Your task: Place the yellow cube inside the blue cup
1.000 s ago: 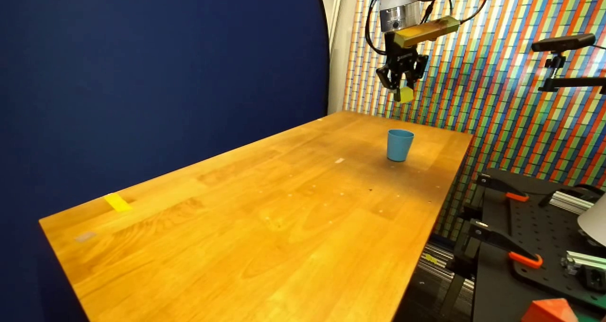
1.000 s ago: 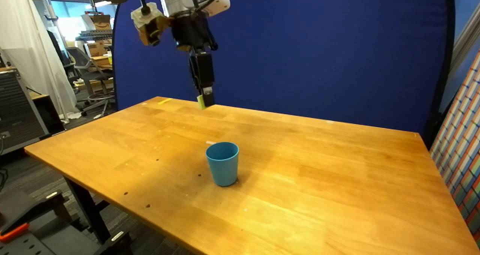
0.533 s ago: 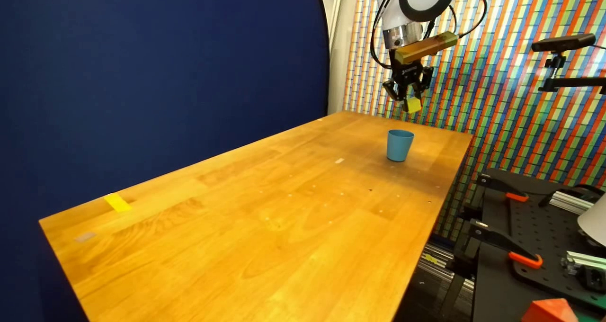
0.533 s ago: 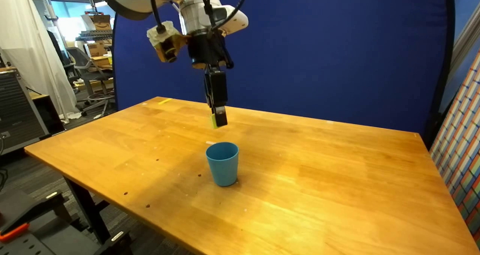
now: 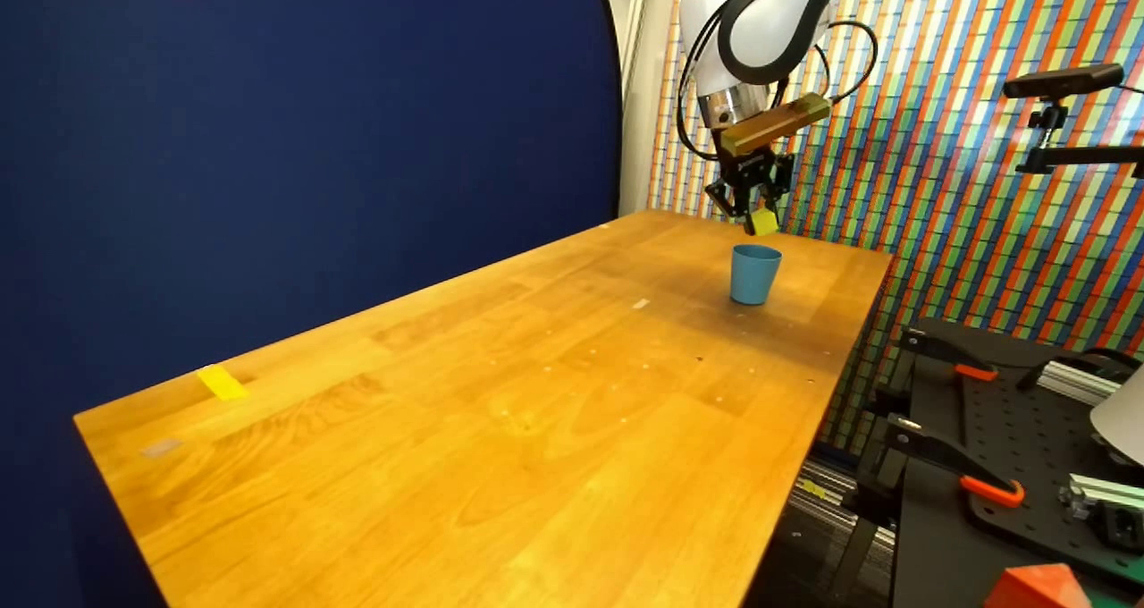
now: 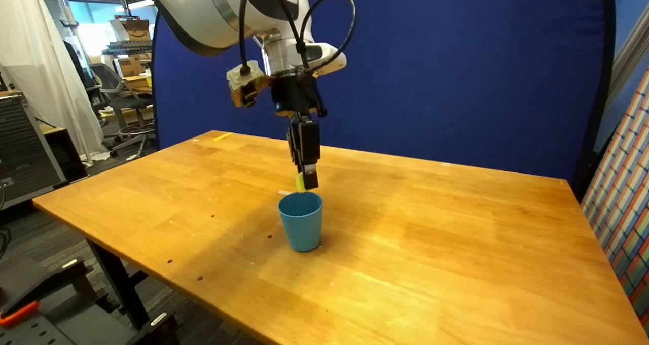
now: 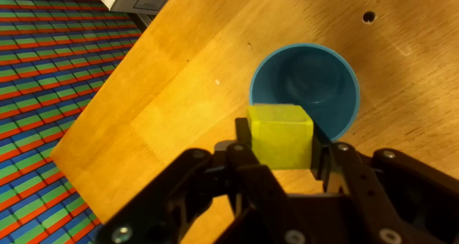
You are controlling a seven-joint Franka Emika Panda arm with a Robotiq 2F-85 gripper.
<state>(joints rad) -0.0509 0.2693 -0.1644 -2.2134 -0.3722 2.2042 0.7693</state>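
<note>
The yellow cube (image 7: pixel 281 149) is held between both fingers of my gripper (image 7: pixel 282 138), which is shut on it. The cube also shows in both exterior views (image 5: pixel 765 223) (image 6: pixel 300 183). The light-blue cup (image 7: pixel 339 104) stands upright on the table, its mouth up and its inside bare. It shows in both exterior views (image 5: pixel 753 277) (image 6: pixel 304 229). The cube is just above the cup's rim in both exterior views. In the wrist view the cube overlaps the near rim of the cup, and most of the opening lies beyond it.
The wooden table (image 5: pixel 500 429) has a flat yellow strip (image 5: pixel 222 382) near a far corner. A black side table with orange-tipped clamps (image 5: pixel 990 490) stands beside it. A camera on an arm (image 5: pixel 1064 80) is near the patterned wall. A blue backdrop (image 6: pixel 446 71) stands behind.
The gripper has moved down toward the cup with the cube in it, and across to the right in an exterior view. The cup has not moved.
</note>
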